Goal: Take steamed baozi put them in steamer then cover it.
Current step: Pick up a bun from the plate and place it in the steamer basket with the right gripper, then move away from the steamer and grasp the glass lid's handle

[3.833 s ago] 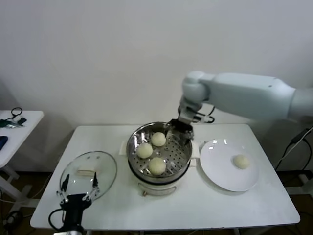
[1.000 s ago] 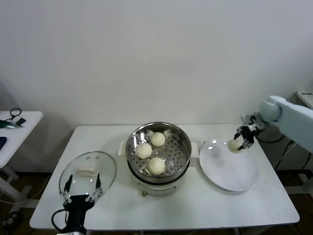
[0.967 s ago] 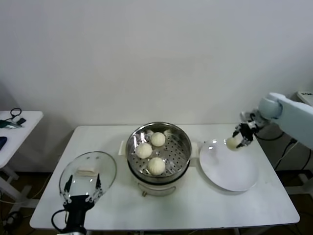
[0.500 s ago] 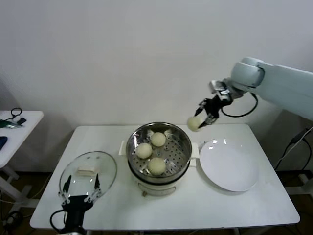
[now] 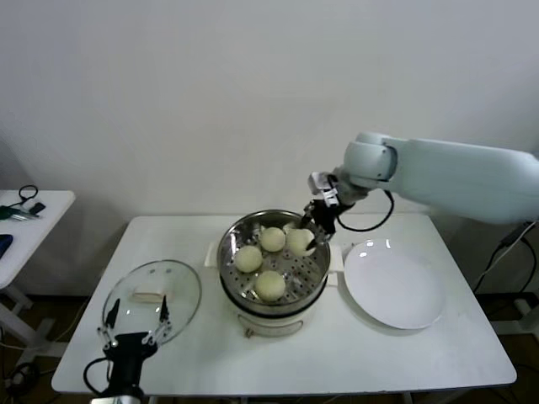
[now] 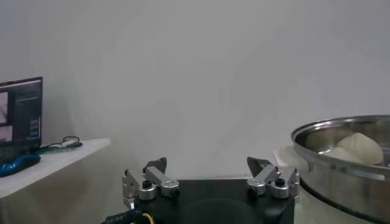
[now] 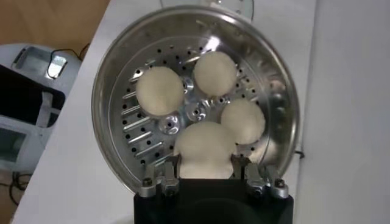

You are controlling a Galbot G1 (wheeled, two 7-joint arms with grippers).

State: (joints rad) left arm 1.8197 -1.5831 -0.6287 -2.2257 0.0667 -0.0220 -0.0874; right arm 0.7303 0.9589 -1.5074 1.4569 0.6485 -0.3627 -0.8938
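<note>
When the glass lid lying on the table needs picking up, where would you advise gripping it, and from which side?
Grip the white handle at the centre of the lid, coming straight down from above: the lid lies flat with the handle on top, its only graspable part. The left gripper sits open nearest it.

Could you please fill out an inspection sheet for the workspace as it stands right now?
Surface: white table.
Job's things: three baozi on the steamer floor; fourth baozi held over the basket; cover lying on the table, left of the steamer.
Clutter: white plate, bare.
Grippers: right gripper shut on the fourth baozi; left gripper open, near the cover.
Cables: black cable on the right arm.
Surroundings: side table, plain wall.
</note>
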